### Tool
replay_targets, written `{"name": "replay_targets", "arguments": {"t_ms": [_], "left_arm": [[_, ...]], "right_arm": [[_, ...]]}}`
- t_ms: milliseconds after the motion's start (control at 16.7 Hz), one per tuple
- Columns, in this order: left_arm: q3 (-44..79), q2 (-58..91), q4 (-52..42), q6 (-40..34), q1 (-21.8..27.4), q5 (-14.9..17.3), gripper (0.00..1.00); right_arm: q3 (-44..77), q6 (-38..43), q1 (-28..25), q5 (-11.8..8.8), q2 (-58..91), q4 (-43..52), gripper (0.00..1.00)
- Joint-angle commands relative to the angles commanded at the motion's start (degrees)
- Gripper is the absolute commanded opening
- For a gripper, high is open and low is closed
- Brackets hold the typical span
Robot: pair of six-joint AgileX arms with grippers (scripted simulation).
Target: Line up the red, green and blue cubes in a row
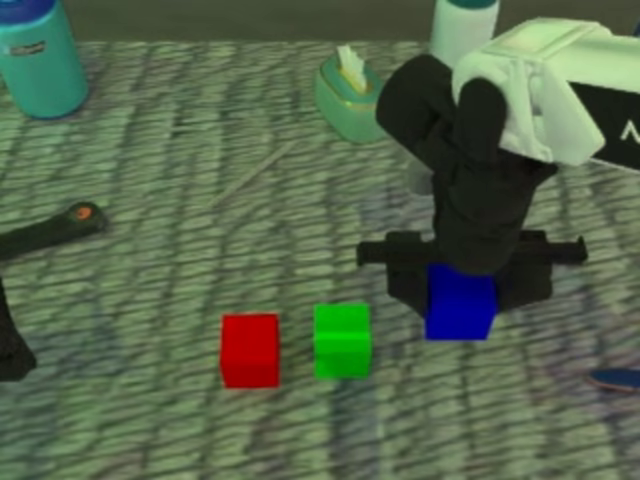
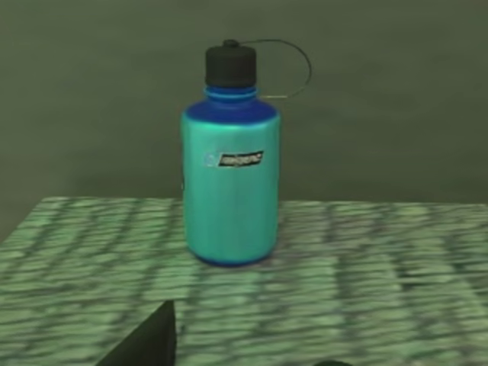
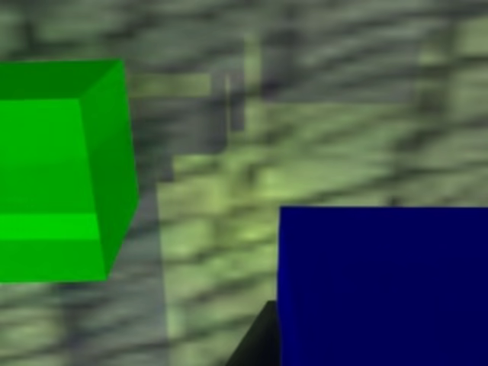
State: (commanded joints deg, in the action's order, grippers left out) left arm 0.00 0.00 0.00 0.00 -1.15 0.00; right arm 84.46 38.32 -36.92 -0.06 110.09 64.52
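Blue cube (image 1: 459, 306) lower right of centre, clamped in right gripper (image 1: 462, 285), sitting right of green cube (image 1: 342, 341) and red cube (image 1: 250, 350), slightly higher than their row. Left gripper (image 1: 12, 350) parked far left, finger state unreadable.

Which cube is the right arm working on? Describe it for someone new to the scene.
Start at the right gripper, low over the table's right half. The blue cube sits directly under it, right of the green cube and red cube. It is the only deep blue one, set slightly farther back.
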Motion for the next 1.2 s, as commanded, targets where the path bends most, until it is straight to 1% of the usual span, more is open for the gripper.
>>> {"name": "replay_targets", "arguments": {"t_ms": [180,420,540,780,1200], "left_arm": [[0.0,0.0,0.0,0.0,0.0,0.0,1.00],[0.0,0.0,0.0,0.0,0.0,0.0,1.00],[0.0,0.0,0.0,0.0,0.0,0.0,1.00],[0.0,0.0,0.0,0.0,0.0,0.0,1.00],[0.0,0.0,0.0,0.0,0.0,0.0,1.00]], "right_arm": [[-1.7,-0.1,-0.1,0.0,0.7,-2.4,0.00],[-7.2,0.2,-0.2,0.0,3.4,-11.3,0.00],[-9.3,0.2,-0.4,0.1,4.5,-14.2,0.00],[-9.8,0.2,-0.4,0.1,4.8,-14.8,0.00],[-9.8,0.2,-0.4,0.1,4.8,-14.8,0.53]]}}
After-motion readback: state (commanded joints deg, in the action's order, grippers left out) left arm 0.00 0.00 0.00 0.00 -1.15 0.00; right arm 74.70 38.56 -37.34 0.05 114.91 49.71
